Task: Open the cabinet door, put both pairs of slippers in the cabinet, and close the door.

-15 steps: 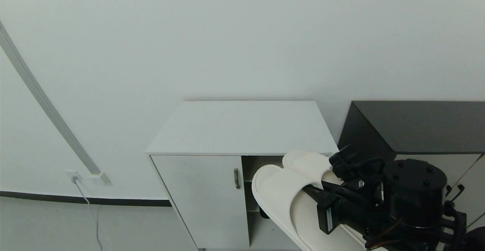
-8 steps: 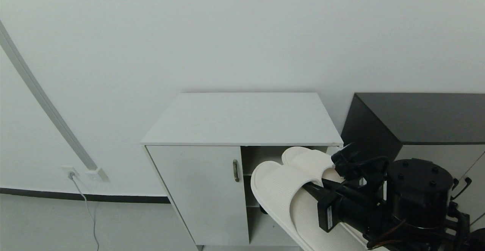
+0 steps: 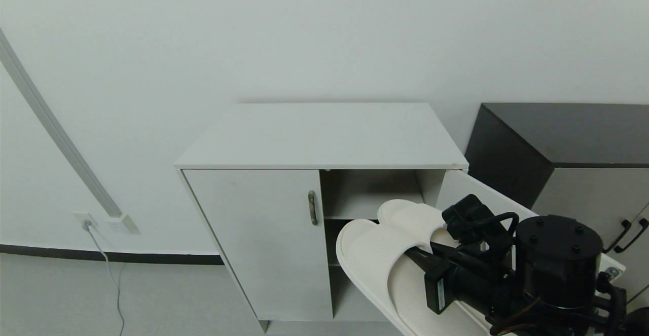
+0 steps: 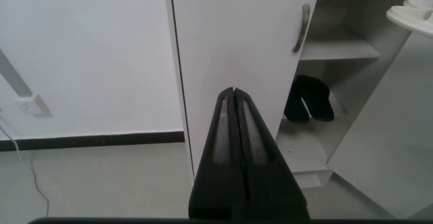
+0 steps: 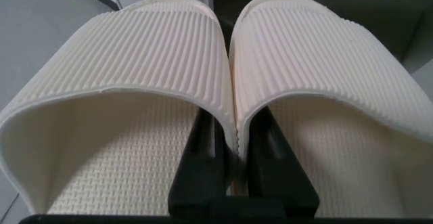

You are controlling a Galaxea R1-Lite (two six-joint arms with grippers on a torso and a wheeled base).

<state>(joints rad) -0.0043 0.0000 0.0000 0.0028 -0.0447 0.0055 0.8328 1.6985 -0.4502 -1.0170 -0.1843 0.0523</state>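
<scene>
Cream ribbed foam slippers [image 3: 385, 255] are clamped together in your right gripper [image 5: 233, 143], just outside the white cabinet [image 3: 324, 133], at its open right bay. Left gripper [image 4: 234, 116] closed, empty. Judged step: stowing this pair; next, carry it onto a shelf.

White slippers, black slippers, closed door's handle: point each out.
white slippers [image 5: 162, 55], right wrist view, one slipper's ribbed strap
black slippers [image 4: 309, 101], left wrist view, dark upper
door handle [image 3: 312, 208], head view, middle of bar
</scene>
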